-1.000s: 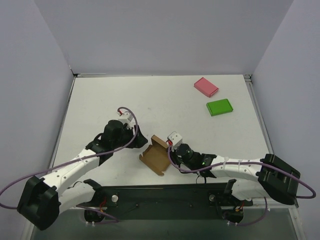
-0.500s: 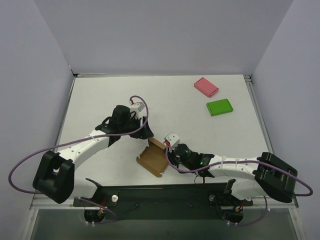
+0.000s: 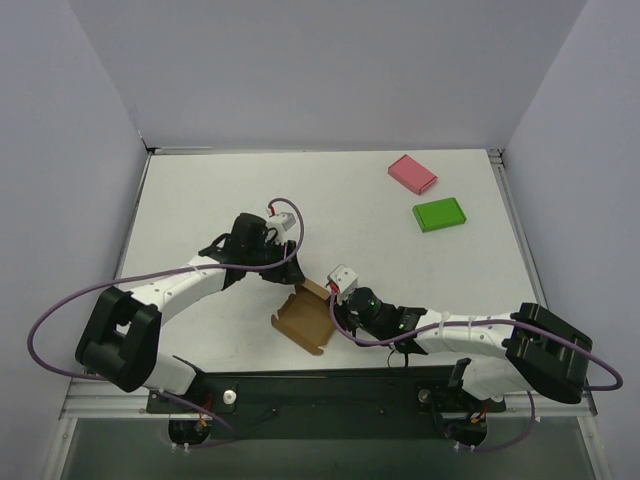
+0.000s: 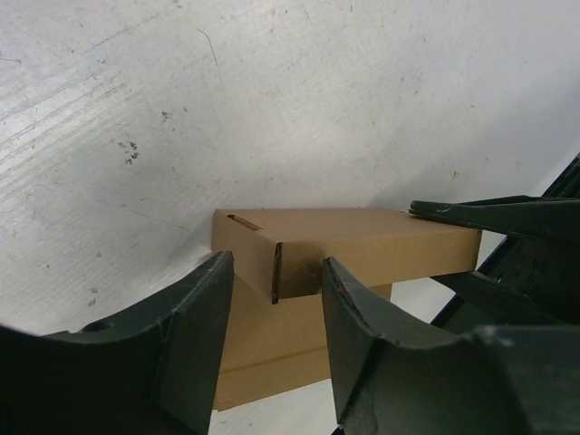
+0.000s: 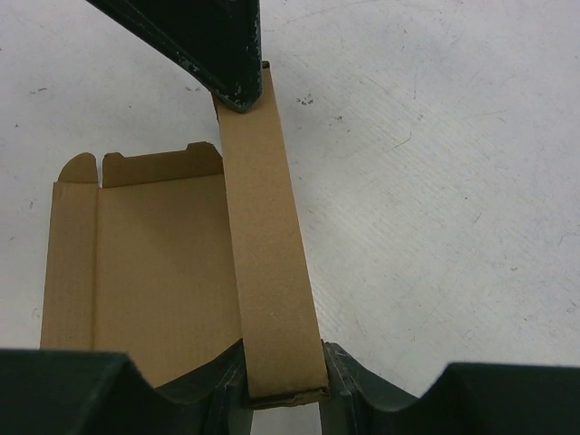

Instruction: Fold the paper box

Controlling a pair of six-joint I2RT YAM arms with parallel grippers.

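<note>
The paper box (image 3: 305, 318) is brown cardboard lying open near the table's front edge, with one side wall folded up. In the right wrist view my right gripper (image 5: 283, 367) is shut on the near end of that raised wall (image 5: 270, 254); the flat panel and flaps (image 5: 145, 263) lie to its left. It shows in the top view too (image 3: 337, 303). My left gripper (image 3: 291, 272) is open at the wall's far end. In the left wrist view its fingers (image 4: 276, 304) stand either side of the box's raised corner (image 4: 299, 263), not closed on it.
A pink flat box (image 3: 412, 173) and a green flat box (image 3: 439, 214) lie at the back right of the white table (image 3: 350, 215). Grey walls stand on three sides. The arms' black base bar (image 3: 330, 385) runs along the near edge.
My left arm has swung right and forward until its gripper reaches the box's far end. The box has slid slightly left. My right gripper keeps hold of the raised wall.
</note>
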